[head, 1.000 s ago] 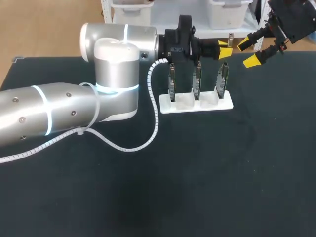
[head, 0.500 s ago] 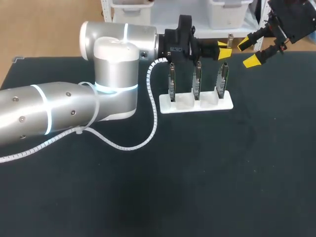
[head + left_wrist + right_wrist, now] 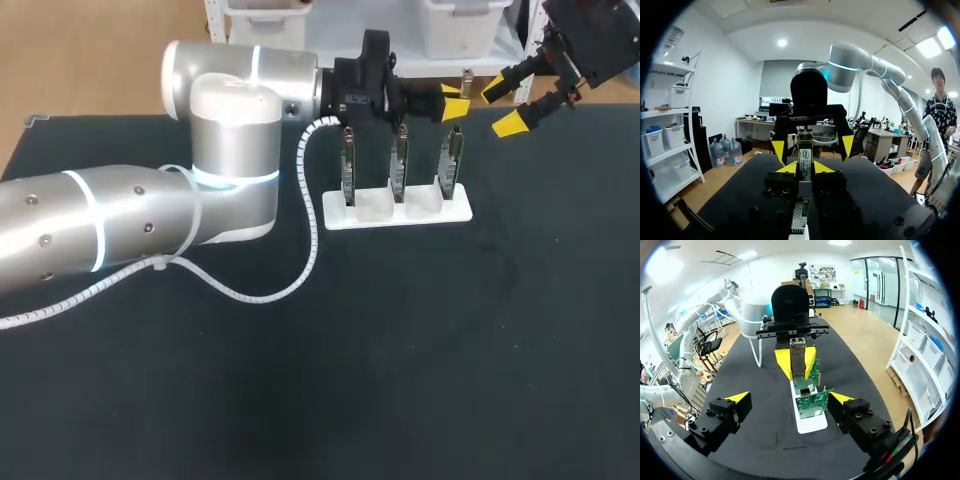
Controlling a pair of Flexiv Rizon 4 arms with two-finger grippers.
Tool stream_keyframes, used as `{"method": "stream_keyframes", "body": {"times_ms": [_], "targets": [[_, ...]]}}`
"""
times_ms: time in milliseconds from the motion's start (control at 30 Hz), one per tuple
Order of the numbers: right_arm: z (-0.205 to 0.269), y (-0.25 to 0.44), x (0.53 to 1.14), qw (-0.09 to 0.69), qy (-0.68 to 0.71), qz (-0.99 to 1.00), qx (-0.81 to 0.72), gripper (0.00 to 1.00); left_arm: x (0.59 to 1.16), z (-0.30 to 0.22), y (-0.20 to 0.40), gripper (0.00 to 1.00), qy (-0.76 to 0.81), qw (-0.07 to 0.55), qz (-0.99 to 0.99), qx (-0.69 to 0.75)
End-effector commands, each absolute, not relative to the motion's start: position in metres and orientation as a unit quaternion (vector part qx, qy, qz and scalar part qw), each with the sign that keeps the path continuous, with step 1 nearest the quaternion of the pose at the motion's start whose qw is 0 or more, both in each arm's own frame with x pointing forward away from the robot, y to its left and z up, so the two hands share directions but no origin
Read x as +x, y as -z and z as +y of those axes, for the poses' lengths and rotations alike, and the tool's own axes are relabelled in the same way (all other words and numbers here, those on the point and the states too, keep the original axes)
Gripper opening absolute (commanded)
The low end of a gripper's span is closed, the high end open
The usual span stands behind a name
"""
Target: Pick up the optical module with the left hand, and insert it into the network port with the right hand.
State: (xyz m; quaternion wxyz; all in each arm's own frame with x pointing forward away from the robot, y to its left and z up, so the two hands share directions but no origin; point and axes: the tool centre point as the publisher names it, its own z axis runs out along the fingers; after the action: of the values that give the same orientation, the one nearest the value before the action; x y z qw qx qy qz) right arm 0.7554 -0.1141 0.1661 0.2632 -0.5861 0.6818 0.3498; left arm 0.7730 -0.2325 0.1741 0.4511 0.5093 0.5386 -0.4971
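Note:
The optical module (image 3: 805, 159), a slim silver bar with a label, is pinched between the yellow tips of my left gripper (image 3: 805, 167), which is shut on it. In the head view that left gripper (image 3: 455, 101) hovers above the rightmost of three upright green circuit boards (image 3: 452, 160) on a white stand (image 3: 340, 218), with the module (image 3: 466, 79) held upright, crosswise to its fingers. My right gripper (image 3: 789, 398) is open and holds nothing. It faces the module (image 3: 798, 354) from a short way off.
The left arm (image 3: 150, 215) and its white spiral cable (image 3: 300, 270) stretch across the left half of the black table (image 3: 450, 350). The table's far edge lies just behind the board stand.

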Motion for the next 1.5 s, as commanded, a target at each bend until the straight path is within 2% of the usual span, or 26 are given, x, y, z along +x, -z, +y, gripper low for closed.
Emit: {"method": "stream_keyframes", "body": {"times_ms": [33,1500], "targets": [[-0.1139,-0.1662,0.754,0.264,-0.349,0.682,-0.586,1.0,0.776,-0.2335,-0.1729,0.0,0.499,0.449,0.538,0.51],[-0.1139,-0.1662,0.754,0.264,-0.349,0.682,-0.586,1.0,0.7791,-0.2346,-0.1676,0.0,0.507,0.439,0.541,0.508]]}}
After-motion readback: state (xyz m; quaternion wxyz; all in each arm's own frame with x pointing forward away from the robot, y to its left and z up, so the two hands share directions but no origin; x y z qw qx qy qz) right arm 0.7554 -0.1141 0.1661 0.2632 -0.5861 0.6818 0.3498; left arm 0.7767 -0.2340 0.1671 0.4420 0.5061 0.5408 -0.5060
